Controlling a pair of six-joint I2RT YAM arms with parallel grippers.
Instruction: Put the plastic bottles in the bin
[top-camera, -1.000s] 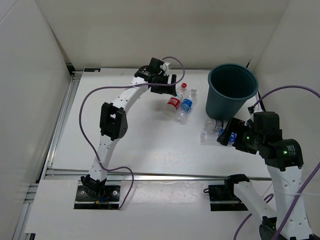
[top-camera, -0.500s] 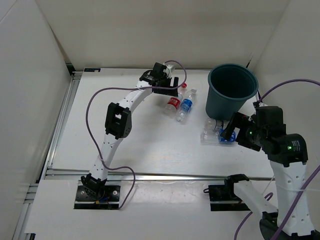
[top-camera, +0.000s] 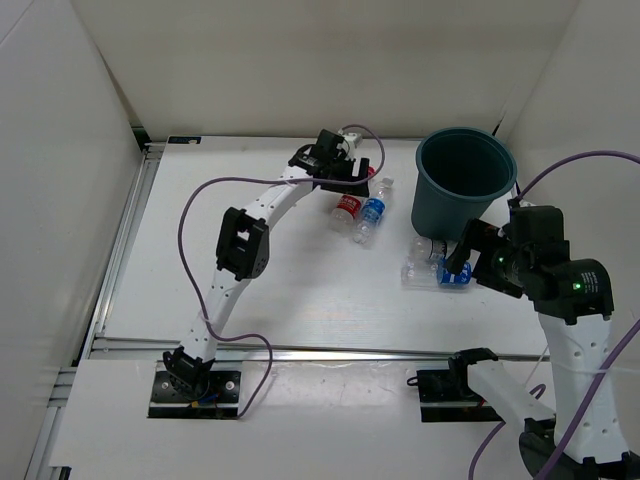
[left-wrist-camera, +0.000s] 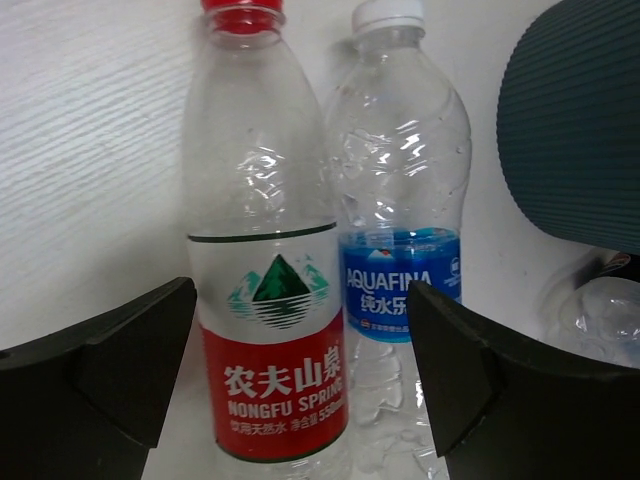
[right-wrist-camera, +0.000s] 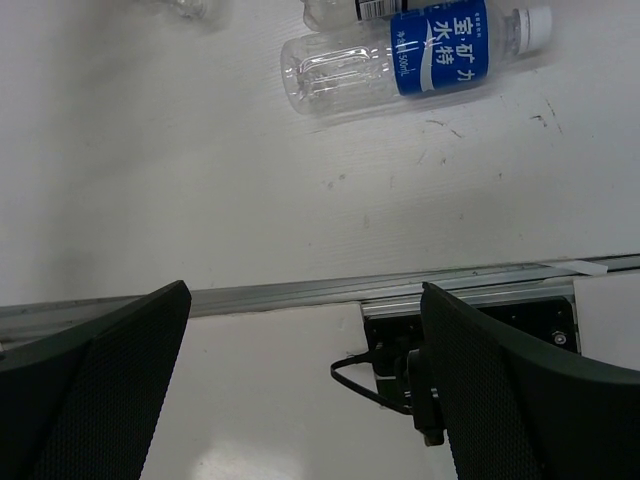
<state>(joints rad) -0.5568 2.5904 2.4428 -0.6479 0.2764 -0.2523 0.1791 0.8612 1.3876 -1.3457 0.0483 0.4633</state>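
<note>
The red-label bottle (left-wrist-camera: 270, 300) with a red cap and a blue-label bottle (left-wrist-camera: 400, 250) lie side by side on the table, left of the dark teal bin (top-camera: 465, 185). My left gripper (left-wrist-camera: 300, 400) is open and empty. It hovers over the middle of these two bottles (top-camera: 347, 205), one finger on either side of the pair. My right gripper (right-wrist-camera: 305, 390) is open and empty. In the top view it (top-camera: 457, 268) hangs just above a cluster of clear blue-label bottles (top-camera: 422, 266) in front of the bin. One of them (right-wrist-camera: 410, 50) shows at the top of the right wrist view.
The bin's rim (left-wrist-camera: 575, 120) is close on the right in the left wrist view, with another clear bottle (left-wrist-camera: 605, 310) below it. A metal rail (right-wrist-camera: 300, 295) and the right arm's base mount (right-wrist-camera: 470, 340) lie at the near table edge. White walls enclose the table.
My left gripper has moved right, from beside the two bottles to over them. My right arm has drawn back a little to the right and up, staying open over the bottle cluster.
</note>
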